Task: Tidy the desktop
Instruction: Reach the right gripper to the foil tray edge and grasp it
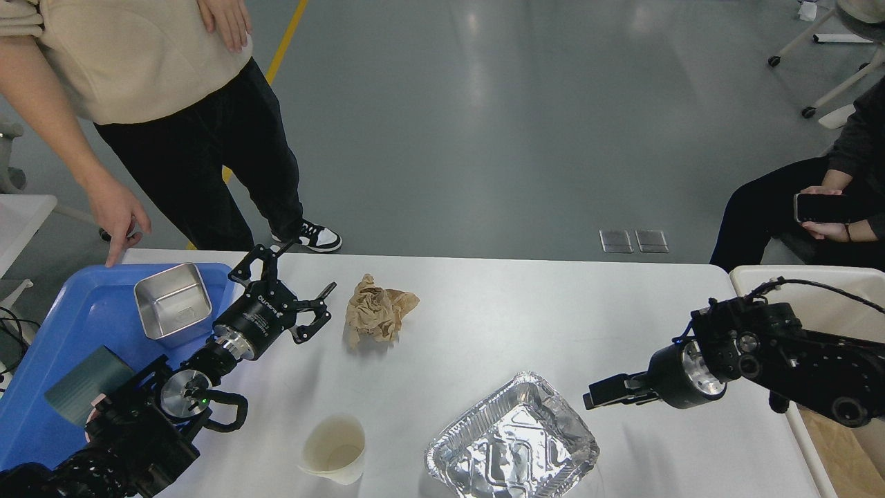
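The desktop point(484, 311) fills the lower half of the head view, white and matte, with its near edge cut off by the bottom of the frame. On it lie a crumpled brown paper point(377, 309) toward the back middle, a pale cup point(335, 449) near the front, and a foil tray point(511, 443) whose lower edge runs out of view.

The left gripper point(290, 294) hangs just beside the brown paper, its fingers spread wide with nothing between them. It sits at the right edge of a blue tray point(76, 311), which covers the desktop's left end and is partly hidden by the left arm. In the tray stands a square metal box point(173, 301), and nearer the camera a grey-green cup point(86, 384) is partly masked by the arm's joints.

The right gripper point(608, 391) points left over the desktop, just right of the foil tray and apart from it. It is seen nearly side-on as one dark shape, so I cannot tell whether its fingers are parted or together.

A cream bin point(760, 280) stands at the right, mostly blocked by the right arm. A person in a beige top point(138, 62), head out of frame, touches the blue tray's far corner with a fingertip. Another seated person point(830, 200) at the right edge holds a phone, mostly cut off.
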Available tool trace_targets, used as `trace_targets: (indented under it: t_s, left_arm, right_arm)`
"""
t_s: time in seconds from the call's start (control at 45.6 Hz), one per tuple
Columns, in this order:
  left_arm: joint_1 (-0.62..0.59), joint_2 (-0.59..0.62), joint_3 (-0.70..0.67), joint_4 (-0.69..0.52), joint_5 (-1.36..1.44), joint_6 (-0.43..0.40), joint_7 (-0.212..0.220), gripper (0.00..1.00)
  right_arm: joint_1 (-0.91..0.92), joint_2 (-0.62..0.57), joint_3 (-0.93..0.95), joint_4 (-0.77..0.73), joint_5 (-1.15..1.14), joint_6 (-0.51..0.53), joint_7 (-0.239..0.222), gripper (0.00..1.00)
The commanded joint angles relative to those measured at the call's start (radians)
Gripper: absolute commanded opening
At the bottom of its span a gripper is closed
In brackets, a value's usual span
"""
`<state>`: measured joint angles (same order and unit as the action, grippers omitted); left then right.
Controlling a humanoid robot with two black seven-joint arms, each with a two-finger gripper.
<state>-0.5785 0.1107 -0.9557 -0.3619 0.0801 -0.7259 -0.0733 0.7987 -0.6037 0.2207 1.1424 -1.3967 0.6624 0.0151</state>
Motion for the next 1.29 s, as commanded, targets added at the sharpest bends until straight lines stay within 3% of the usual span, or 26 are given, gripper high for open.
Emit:
trace_targets:
  t_s: [0.0,0.592,0.789,0.855,1.117,1.271]
  left_arm:
    - [0.002,0.009,0.0,0.0,0.0,0.0,0.0,0.96]
    - [0.017,0.009,0.0,0.0,0.0,-0.001,-0.003,0.96]
    - [0.019,0.012,0.0,0.0,0.0,-0.001,-0.005,0.96]
    - [0.02,0.011,0.0,0.0,0.0,-0.001,-0.005,0.96]
    - [0.029,0.011,0.0,0.0,0.0,-0.001,-0.005,0.96]
    - [0.029,0.011,0.0,0.0,0.001,-0.001,-0.005,0.96]
  right_arm:
    - [0.004,0.068,-0.012,-0.056,-0.048,-0.006,0.005,1.0]
    - [0.011,0.191,-0.03,-0.156,-0.056,-0.013,0.014,1.0]
    - [0.007,0.208,-0.041,-0.173,-0.056,-0.017,0.035,0.92]
    - [0.004,0.208,-0.041,-0.174,-0.058,-0.017,0.043,0.87]
    - [0.002,0.212,-0.061,-0.182,-0.107,-0.026,0.077,0.45]
    - [0.002,0.212,-0.069,-0.182,-0.119,-0.032,0.085,0.37]
